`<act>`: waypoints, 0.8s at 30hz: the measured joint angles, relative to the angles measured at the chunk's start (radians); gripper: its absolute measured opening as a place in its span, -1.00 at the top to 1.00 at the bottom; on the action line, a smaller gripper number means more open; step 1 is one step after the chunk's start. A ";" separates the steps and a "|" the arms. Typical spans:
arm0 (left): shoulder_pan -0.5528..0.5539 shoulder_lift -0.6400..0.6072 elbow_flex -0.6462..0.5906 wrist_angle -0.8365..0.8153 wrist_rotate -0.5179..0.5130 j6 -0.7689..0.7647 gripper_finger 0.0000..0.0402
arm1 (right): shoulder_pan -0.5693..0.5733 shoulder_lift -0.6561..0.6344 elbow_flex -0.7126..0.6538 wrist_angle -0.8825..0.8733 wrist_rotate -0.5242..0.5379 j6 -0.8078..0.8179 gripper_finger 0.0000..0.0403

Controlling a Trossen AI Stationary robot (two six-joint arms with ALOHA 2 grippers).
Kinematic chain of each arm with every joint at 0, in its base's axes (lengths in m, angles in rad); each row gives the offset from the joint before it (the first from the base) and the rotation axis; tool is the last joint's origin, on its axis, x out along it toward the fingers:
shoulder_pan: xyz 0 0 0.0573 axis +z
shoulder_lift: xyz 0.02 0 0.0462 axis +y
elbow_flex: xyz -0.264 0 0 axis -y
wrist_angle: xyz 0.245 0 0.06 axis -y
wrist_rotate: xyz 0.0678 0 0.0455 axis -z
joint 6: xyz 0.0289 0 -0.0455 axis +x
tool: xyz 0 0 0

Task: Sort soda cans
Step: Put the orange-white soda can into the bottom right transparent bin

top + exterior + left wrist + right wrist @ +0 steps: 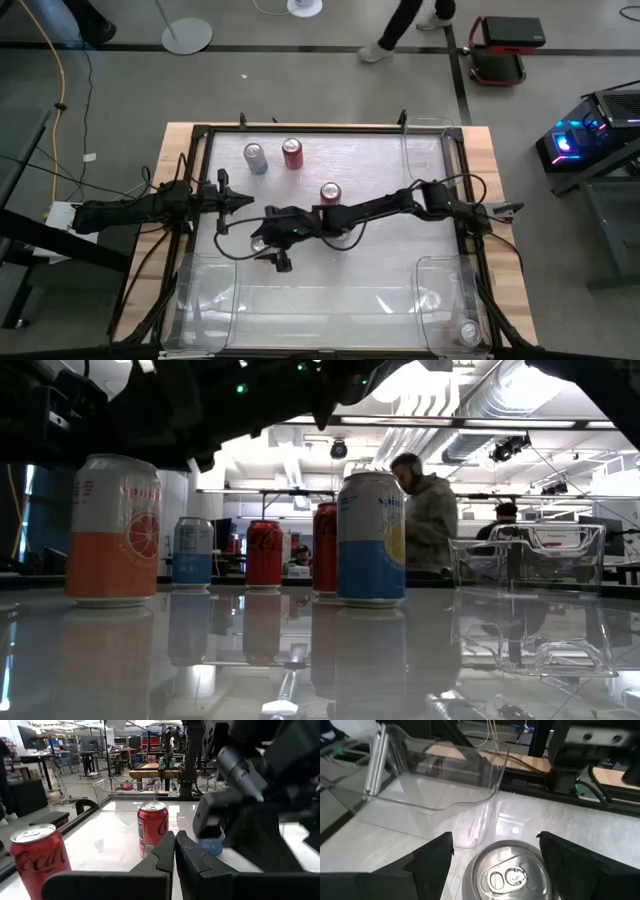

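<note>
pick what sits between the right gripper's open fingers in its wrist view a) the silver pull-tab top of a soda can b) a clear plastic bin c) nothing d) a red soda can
a: the right gripper hangs over a silver pull-tab can top, one dark finger either side of it; the clear plastic bin lies farther off.

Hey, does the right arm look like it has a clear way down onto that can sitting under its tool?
Probably yes. The right tool hangs open directly over the can, one finger on each side of its silver top, and nothing sits between them.
</note>
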 joint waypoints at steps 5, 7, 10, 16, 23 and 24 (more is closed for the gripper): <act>0.000 0.000 0.000 0.000 0.000 -0.026 0.98 | 0.000 0.007 0.013 -0.015 0.001 -0.002 -0.45; 0.000 0.000 0.000 0.000 0.000 -0.026 0.98 | 0.000 0.007 0.013 -0.016 0.011 -0.001 -0.45; 0.000 0.000 0.000 0.000 0.000 -0.027 0.98 | 0.000 0.007 0.013 -0.029 0.014 -0.002 -0.45; 0.000 0.000 0.000 0.000 0.000 -0.027 0.98 | 0.002 0.007 0.014 -0.038 0.014 0.002 -0.45; 0.000 0.000 0.000 0.000 0.000 -0.027 0.98 | 0.006 0.007 0.014 -0.035 0.051 -0.028 -0.61; 0.000 0.000 0.000 0.000 0.000 -0.027 0.98 | 0.009 0.007 0.014 -0.035 0.087 -0.039 -0.65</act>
